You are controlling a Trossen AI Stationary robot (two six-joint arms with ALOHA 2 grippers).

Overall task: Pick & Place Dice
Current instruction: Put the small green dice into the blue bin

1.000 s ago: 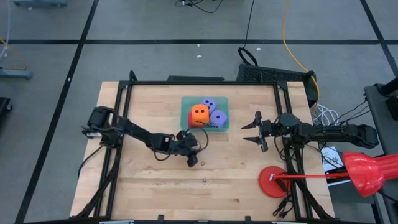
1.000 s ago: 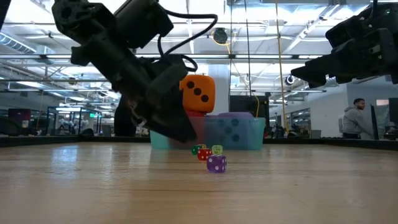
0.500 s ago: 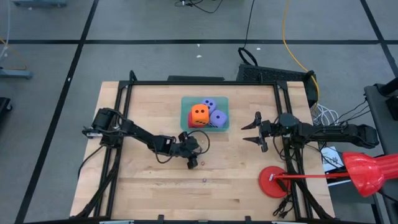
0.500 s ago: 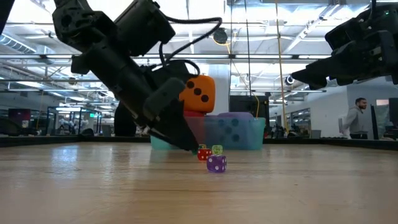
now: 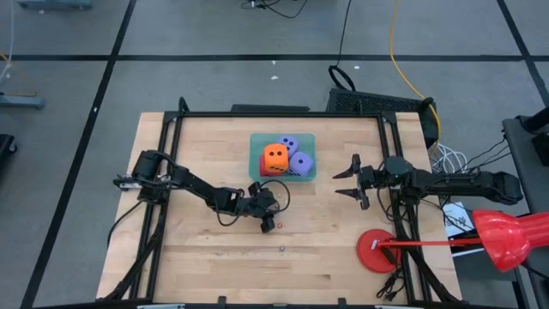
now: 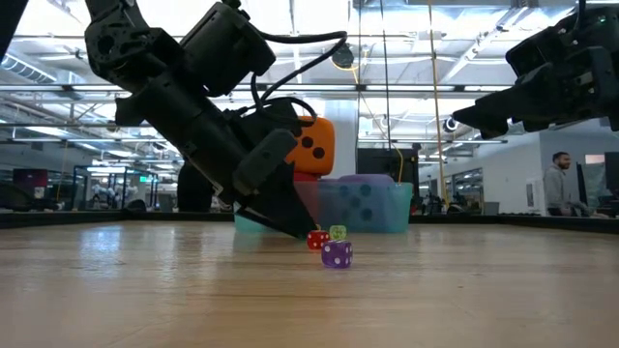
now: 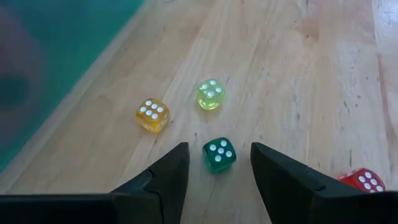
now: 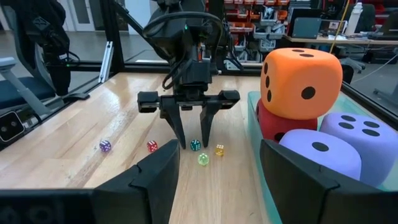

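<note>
Dice risk: small translucent green die sits between the left pincer's part-open fingers; closing off-centre could flick it into the neighbouring yellow die.

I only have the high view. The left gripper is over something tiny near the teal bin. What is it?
Observer: The left wrist view shows a small green die between the open fingers of the left gripper, five pips up.
Operator: Any other small ones nearby?
Observer: Yes, a yellow die, a lime die and a red die lie apart from it. The low view adds a purple die.
Operator: And the right gripper?
Observer: The right gripper is open. The low view shows it hanging well above the table.
</note>
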